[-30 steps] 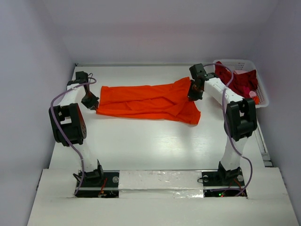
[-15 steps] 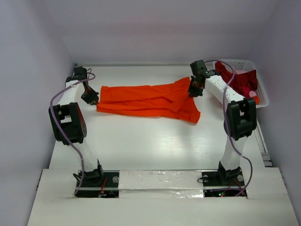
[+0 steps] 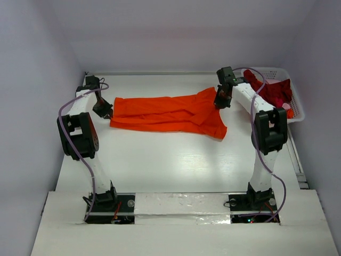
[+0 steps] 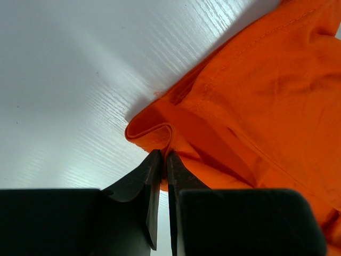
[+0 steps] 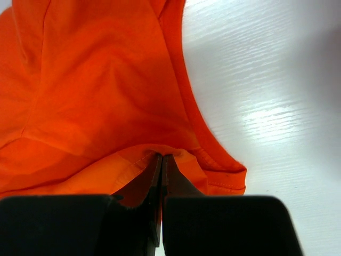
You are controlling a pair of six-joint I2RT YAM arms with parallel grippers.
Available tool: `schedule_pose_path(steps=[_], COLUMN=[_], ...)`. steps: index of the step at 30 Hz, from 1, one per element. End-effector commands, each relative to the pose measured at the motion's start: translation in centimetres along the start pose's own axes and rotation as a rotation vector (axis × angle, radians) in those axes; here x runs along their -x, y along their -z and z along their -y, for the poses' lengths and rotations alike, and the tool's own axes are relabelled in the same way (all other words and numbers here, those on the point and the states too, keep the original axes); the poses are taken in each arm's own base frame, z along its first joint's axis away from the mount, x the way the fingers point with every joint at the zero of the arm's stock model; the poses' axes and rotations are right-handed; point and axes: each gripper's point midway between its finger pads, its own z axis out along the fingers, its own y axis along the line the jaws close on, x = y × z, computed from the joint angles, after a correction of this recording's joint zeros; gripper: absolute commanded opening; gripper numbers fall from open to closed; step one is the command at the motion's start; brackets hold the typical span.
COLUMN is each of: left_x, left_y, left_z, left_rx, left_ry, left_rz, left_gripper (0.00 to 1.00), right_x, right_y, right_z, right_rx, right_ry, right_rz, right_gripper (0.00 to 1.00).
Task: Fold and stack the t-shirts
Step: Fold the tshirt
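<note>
My left gripper and right gripper, two in all, each pinch one end of the single orange t-shirt.

The left gripper's jaws are pressed together on a folded corner of the cloth, and the right gripper's jaws clamp a stitched hem. The shirt lies on the table, stretched between the two grippers, its long axis running straight from one to the other. The end at my right gripper is the wider. Just outboard of my right gripper stands one white basket holding dark red shirts, heaped so that I cannot count them.
</note>
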Motion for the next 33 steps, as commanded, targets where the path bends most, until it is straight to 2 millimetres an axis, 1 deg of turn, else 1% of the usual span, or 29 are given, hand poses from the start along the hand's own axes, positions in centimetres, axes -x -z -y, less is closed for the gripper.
schedule_pose_path(steps=[1, 5, 6, 12, 18, 26, 33], left_x=[1.4, 1.6, 1.7, 2.0, 1.8, 1.8, 2.0], left_y=[0.9, 0.9, 0.8, 1.1, 0.3, -0.8, -1.7], left_z=[0.5, 0.7, 0.8, 1.0, 0.8, 0.7, 0.7], left_rx=[-0.008, -0.011, -0.013, -0.018, -0.005, 0.004, 0.012], left_ry=[0.017, 0.022, 0.020, 0.022, 0.022, 0.031, 0.042], left_rz=[0.033, 0.036, 0.037, 0.040, 0.032, 0.027, 0.032], left_gripper=[0.06, 0.06, 0.06, 0.06, 0.06, 0.06, 0.07], right_x=[2.3, 2.6, 2.8, 2.5, 2.2, 2.6, 2.6], right_y=[0.7, 0.5, 0.4, -0.4, -1.3, -1.7, -2.8], right_z=[0.4, 0.3, 0.6, 0.1, -0.3, -0.4, -0.8], right_rx=[-0.009, -0.011, -0.010, 0.005, 0.020, 0.014, 0.016], right_ry=[-0.010, -0.002, -0.007, 0.008, 0.017, 0.031, 0.043], right_rz=[0.050, 0.053, 0.051, 0.026, 0.003, 0.008, -0.003], right_gripper=[0.00, 0.00, 0.00, 0.00, 0.00, 0.00, 0.00])
